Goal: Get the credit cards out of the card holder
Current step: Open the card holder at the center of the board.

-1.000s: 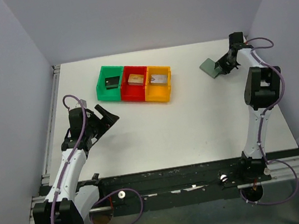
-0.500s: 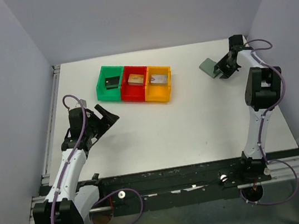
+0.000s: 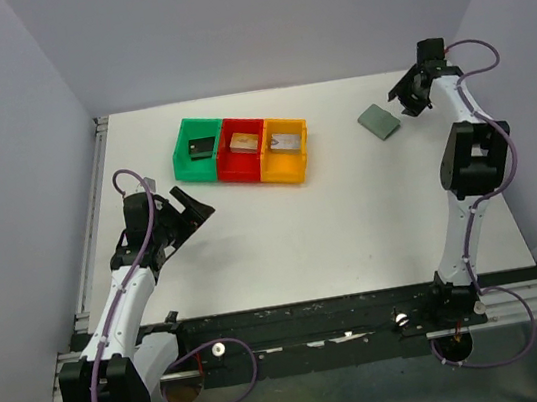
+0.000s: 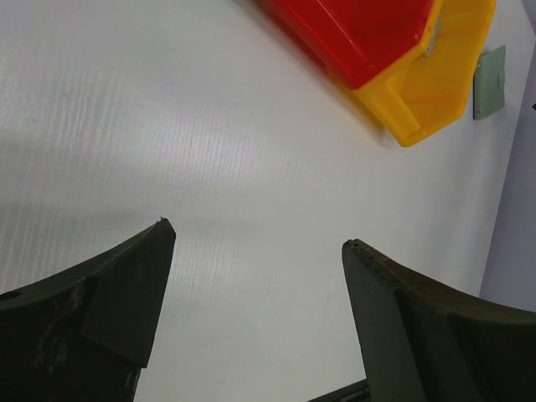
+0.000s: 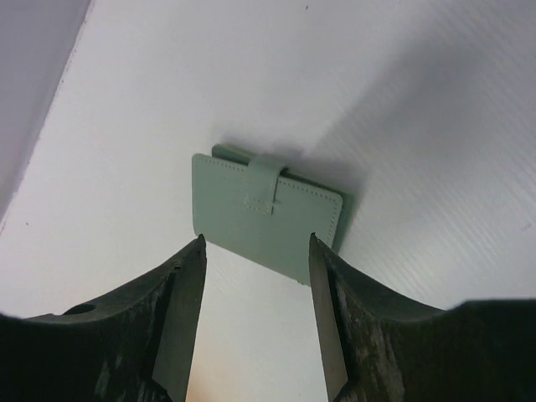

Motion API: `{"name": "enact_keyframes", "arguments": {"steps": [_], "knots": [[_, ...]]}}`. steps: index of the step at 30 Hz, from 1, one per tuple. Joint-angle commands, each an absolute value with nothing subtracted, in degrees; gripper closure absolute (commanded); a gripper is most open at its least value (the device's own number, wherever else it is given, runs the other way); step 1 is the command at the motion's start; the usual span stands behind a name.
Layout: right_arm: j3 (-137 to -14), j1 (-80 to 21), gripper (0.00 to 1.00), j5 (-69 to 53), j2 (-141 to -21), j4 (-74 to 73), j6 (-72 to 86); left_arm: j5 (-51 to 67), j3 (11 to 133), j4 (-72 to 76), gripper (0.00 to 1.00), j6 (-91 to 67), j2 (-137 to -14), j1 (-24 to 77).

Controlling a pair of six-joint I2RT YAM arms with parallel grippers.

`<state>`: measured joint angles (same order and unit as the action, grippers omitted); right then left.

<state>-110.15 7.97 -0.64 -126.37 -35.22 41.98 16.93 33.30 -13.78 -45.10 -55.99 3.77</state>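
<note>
The white desk (image 3: pixel 351 209) is carrying 3 joined bins (image 3: pixel 284 170). The left end effector (image 4: pixel 251 239) is gaping wide, empty, on the near side of them. The right end effector (image 5: pixel 256 238) is hovering parted, empty, over the closed card holder (image 3: pixel 378 122), which is lying flat at far right.

Green bin (image 3: pixel 185 163), red bin (image 3: pixel 240 170), orange bin (image 3: pixel 282 172) — touching row.

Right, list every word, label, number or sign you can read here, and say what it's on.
No readable text anywhere.
The card holder shows only plain stitching and its tab, no print.
The pieces inside the green bin, red bin and orange bin are too small to show any legible marking.
</note>
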Motion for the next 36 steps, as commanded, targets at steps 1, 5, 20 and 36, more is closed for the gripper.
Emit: {"name": "enact_keyframes", "arguments": {"steps": [1, 5, 20, 36], "knots": [[-115.1, 8.4, 0.40, 2.4, -131.6, -38.1, 44.6, 17.8, 32.8, -13.8, 0.06, -44.9, -55.2, 3.9], [-121.4, 8.3, 0.40, 1.6, -135.5, -41.4, 46.7, 17.7, 33.0, -13.7, 0.06, -44.7, -55.2, 3.9], [-128.2, 7.9, 0.39, -6.0, -142.5, -48.6, 46.8, 20.1, 32.9, -11.8, 0.06, -46.1, -56.7, 3.9], [-123.3, 5.0, 0.38, -8.3, -138.6, -50.5, 42.2, 21.0, 31.8, -10.7, 0.06, -47.0, -55.3, 4.5]]}}
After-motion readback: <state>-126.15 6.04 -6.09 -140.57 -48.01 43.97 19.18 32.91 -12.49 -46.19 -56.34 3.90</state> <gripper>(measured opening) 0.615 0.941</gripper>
